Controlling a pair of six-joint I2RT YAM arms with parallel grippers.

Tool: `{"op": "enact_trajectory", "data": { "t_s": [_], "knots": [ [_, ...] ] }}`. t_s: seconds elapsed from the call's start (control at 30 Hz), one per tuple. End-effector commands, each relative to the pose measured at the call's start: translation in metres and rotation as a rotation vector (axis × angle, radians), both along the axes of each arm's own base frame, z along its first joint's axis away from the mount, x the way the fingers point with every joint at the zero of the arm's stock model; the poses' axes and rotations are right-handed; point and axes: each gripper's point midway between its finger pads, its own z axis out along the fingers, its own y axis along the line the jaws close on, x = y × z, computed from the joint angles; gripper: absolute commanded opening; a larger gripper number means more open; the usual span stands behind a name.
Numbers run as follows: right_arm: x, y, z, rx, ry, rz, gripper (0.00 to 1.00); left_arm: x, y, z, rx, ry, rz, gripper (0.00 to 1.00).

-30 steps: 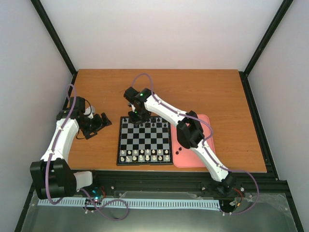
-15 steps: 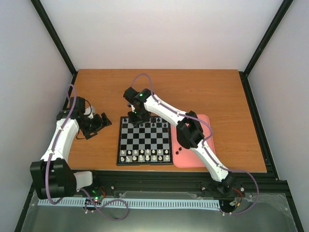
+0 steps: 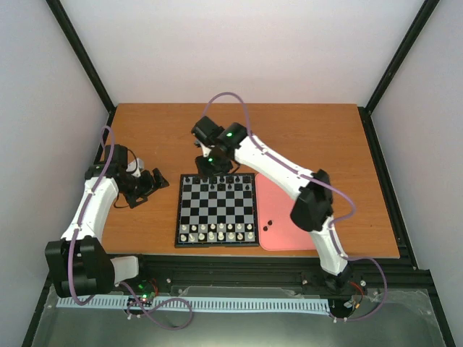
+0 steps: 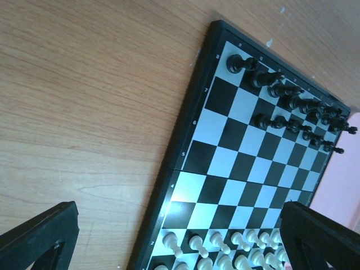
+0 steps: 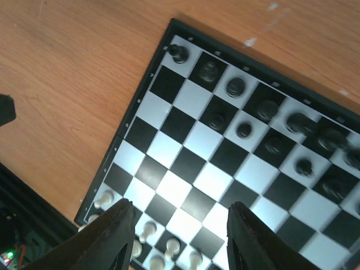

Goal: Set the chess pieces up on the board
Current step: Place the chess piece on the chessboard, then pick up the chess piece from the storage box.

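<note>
- wood table [image 3: 325, 130], one board [image 3: 217, 210], one pink tray [image 3: 286, 224]; two chess pieces [image 3: 268, 223] on it;
- left gripper [image 3: 148, 182] wide open, right gripper [image 5: 179, 205] half open, both empty; bare tabletop behind the board

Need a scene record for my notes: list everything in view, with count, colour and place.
board: one, black and pale grey chequered, middle of the table
black chess pieces: many, too small to count, on the board's two far rows; the second row's left end is bare
white chess pieces: many, on the board's two near rows
tray: one, pink, just right of the board
dark bits: two, on the tray, too small to identify
table: one, orange-brown wood
left pincer: one, black, open and empty, left of the board
right pincer: one, black, open and empty, above the board's far edge
</note>
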Motion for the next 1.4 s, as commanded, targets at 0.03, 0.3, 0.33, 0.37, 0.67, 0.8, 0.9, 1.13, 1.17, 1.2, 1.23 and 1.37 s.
{"op": "enact_trajectory", "data": {
  "t_s": [0.03,0.3,0.33,0.37,0.67,0.8,0.9,1.13,1.17,1.2,1.23,1.37],
  "knots": [
    [0.020,-0.063,0.021,0.000,-0.029,-0.157,0.49,0.016,-0.018,0.029,-0.044,-0.112,-0.102,1.00],
    [0.074,-0.211,0.017,-0.037,-0.081,-0.460,0.55,0.014,-0.132,0.073,0.087,-0.185,-0.542,0.98],
    [0.078,-0.227,0.013,-0.052,-0.082,-0.486,0.55,0.011,-0.150,0.075,0.111,-0.192,-0.599,0.97],
    [0.081,-0.241,0.008,-0.070,-0.082,-0.508,0.56,0.008,-0.168,0.077,0.136,-0.205,-0.655,0.96],
    [0.092,-0.323,-0.038,-0.072,-0.023,-0.663,0.56,-0.042,-0.324,0.047,0.257,-0.233,-1.216,0.81],
    [0.095,-0.336,-0.040,-0.055,-0.023,-0.680,0.56,-0.060,-0.367,0.021,0.225,-0.205,-1.329,0.69],
    [0.095,-0.338,-0.041,-0.051,-0.026,-0.676,0.56,-0.070,-0.380,-0.008,0.225,-0.178,-1.369,0.67],
    [0.086,-0.340,-0.046,-0.045,-0.014,-0.673,0.56,-0.078,-0.386,-0.048,0.231,-0.130,-1.408,0.56],
    [0.085,-0.341,-0.047,-0.045,-0.014,-0.672,0.56,-0.078,-0.388,-0.051,0.226,-0.126,-1.409,0.55],
    [0.084,-0.341,-0.047,-0.046,-0.014,-0.671,0.56,-0.077,-0.389,-0.054,0.224,-0.125,-1.408,0.54],
    [0.082,-0.342,-0.048,-0.047,-0.014,-0.673,0.56,-0.077,-0.390,-0.058,0.228,-0.119,-1.405,0.51],
    [0.079,-0.342,-0.049,-0.044,-0.010,-0.671,0.56,-0.071,-0.394,-0.073,0.247,-0.106,-1.381,0.49]
  ]
}}
